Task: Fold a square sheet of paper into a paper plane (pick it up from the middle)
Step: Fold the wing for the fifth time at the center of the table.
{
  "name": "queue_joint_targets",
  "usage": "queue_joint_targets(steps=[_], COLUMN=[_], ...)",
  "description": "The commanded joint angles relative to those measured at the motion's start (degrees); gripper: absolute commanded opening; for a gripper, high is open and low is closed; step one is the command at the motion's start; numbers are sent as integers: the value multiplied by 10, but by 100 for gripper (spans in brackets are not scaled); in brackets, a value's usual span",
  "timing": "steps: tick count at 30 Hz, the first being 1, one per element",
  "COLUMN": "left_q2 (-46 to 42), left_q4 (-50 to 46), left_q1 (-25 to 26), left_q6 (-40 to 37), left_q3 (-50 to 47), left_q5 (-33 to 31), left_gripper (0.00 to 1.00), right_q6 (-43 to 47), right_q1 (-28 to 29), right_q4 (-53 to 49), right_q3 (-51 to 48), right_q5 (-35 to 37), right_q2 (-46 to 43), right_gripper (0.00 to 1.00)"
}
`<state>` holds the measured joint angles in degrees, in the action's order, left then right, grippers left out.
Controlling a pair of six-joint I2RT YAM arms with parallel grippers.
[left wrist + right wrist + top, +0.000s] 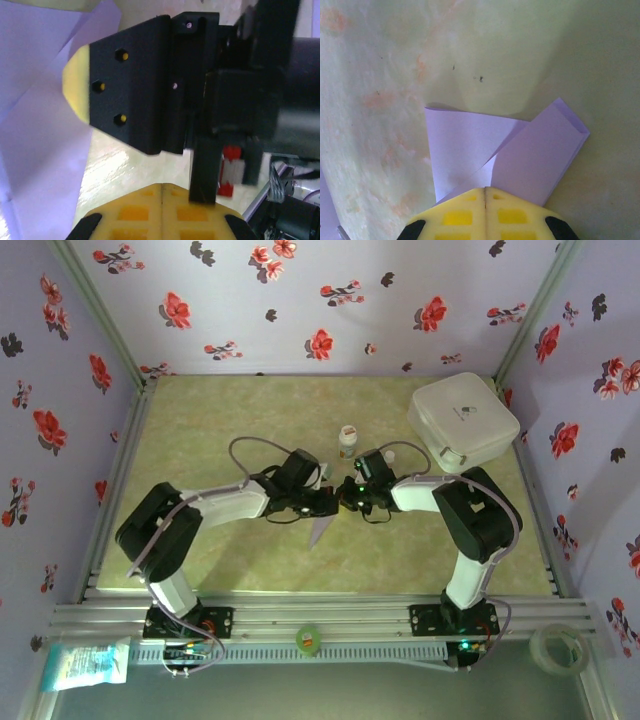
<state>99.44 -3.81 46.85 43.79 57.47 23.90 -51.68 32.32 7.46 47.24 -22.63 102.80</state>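
A robot test booth, lab-like: flowered walls (320, 300) on an aluminium frame (330, 618), left arm (215, 505) and right arm (470, 515) bolted to its front rail, a tape roll (556, 648) lying outside.

There are two robot arms (215, 508), one folded lilac paper sheet (322, 528), one white plastic box (463, 420), two small white bottles (347, 440), one green tape roll (308, 639), one clear tape roll (556, 648) and one blue-white packet (85, 662).
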Motion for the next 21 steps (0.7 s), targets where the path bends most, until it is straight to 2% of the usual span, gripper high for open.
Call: queue_joint_targets(steps=[1,15,21], left_q2=[34,87,91], left_q4=[-34,-15,-18], left_q1=[9,9,9], left_q6=[4,-1,-4], left_q3=[18,32,5], left_q5=[7,-33,-55], left_gripper=[0,0,0], right_q6=[0,-3,-2], right_q1=[-2,-2,-3], right_q4=[-43,-38,-39], right_q3=[-13,-15,-15], right_q5=[47,44,43], right_q2=[21,23,25], right_gripper=[0,0,0])
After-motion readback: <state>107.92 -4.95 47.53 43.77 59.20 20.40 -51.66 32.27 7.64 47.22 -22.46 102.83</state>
